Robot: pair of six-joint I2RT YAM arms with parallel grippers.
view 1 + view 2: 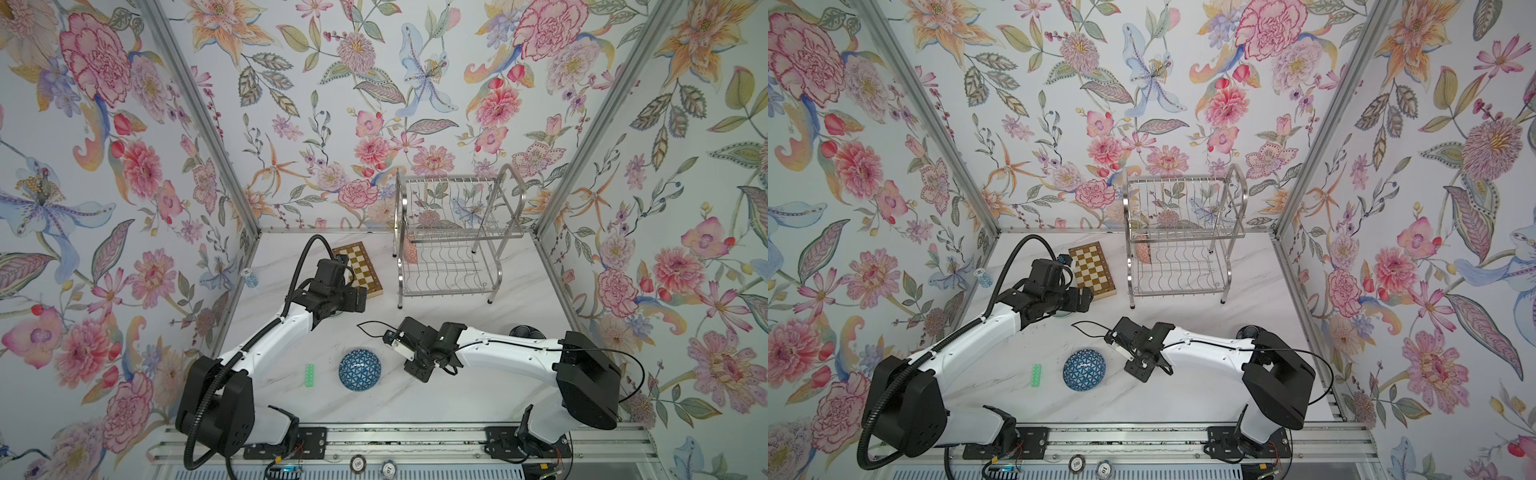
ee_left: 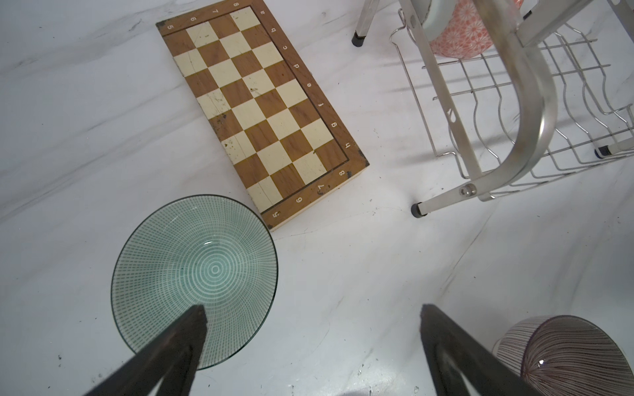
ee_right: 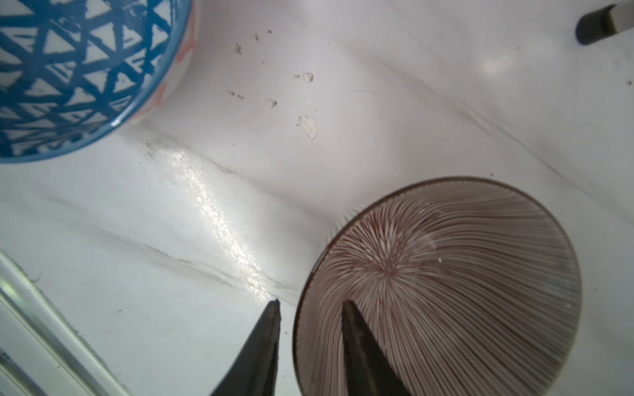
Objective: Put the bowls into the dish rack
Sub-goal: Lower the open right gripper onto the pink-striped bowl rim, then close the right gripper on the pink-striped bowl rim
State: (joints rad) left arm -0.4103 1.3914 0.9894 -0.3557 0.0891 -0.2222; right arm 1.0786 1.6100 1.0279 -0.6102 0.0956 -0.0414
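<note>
In the right wrist view my right gripper (image 3: 310, 302) straddles the near rim of the pinkish bowl (image 3: 463, 274) with fine radial lines. One finger is outside it and one inside, with a small gap at each side of the rim. The blue triangle-patterned bowl (image 1: 360, 370) stands upright just to its left. My left gripper (image 2: 312, 308) hangs wide open over bare table, between the mint green bowl (image 2: 195, 271) and the pinkish bowl (image 2: 569, 353). The dish rack (image 1: 449, 237) stands at the back, with a red-latticed bowl (image 2: 459, 37) on edge in its lower tier.
A brown-and-white chessboard (image 1: 358, 270) lies left of the rack. On the table left of the blue bowl is a small green block (image 1: 309, 375). A small blue-white cup (image 1: 249, 277) sits by the left wall. Something dark and round (image 1: 525, 331) shows behind the right arm.
</note>
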